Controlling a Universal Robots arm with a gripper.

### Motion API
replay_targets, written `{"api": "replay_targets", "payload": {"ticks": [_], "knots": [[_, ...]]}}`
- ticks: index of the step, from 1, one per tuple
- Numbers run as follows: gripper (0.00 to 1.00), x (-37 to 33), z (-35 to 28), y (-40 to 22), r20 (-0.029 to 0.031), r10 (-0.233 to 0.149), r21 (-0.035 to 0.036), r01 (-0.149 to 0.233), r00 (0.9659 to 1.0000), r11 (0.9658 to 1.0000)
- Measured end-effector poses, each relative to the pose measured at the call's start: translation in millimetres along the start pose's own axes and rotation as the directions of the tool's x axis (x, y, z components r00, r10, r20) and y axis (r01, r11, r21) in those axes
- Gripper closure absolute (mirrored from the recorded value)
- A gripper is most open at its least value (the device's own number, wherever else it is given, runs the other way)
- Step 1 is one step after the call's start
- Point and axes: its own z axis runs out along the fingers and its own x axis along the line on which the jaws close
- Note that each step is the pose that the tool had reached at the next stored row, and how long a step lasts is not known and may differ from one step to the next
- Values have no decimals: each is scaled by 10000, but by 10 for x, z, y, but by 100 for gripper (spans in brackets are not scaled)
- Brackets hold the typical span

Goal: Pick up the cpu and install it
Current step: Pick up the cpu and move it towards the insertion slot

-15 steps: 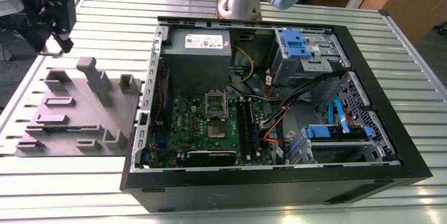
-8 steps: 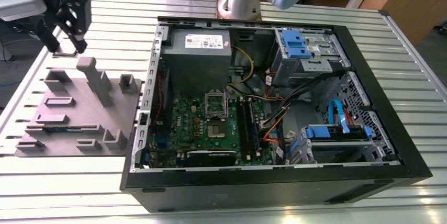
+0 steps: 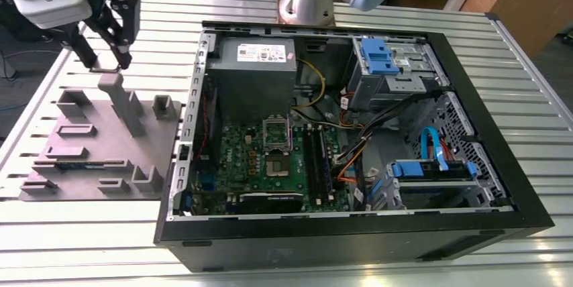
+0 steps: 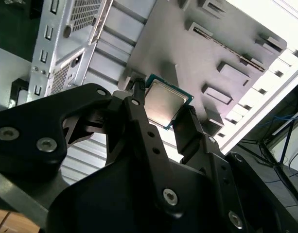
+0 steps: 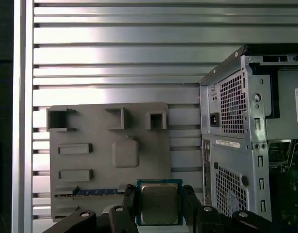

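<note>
The cpu [image 5: 159, 204], a small square chip with a pale metal top and green rim, sits clamped between my black fingers in both wrist views, where my gripper [image 5: 159, 198] is shut on it. From the other side, the cpu [image 4: 164, 101] is held by its two opposite edges in my gripper [image 4: 163, 106]. In the exterior view my gripper [image 3: 107, 68] hangs above the far end of the grey fixture plate [image 3: 98, 143], at that view's left of the open computer case [image 3: 358, 233]. The green motherboard [image 3: 235, 166] lies inside the case, with its socket [image 3: 276, 167] uncovered.
The grey fixture plate [image 5: 90, 194] carries raised blocks and slots. A grey power-supply box [image 3: 255, 66] fills the case's far corner. Blue drive brackets [image 3: 380, 55] and loose cables [image 3: 358, 146] lie at the exterior view's right. Everything rests on a ribbed aluminium table [image 3: 268, 260].
</note>
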Motion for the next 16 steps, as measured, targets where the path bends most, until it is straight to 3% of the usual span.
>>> {"api": "replay_targets", "payload": {"ticks": [16], "knots": [[52, -486, 18, 14, 0, 0, 0, 0, 10000, 10000]]}}
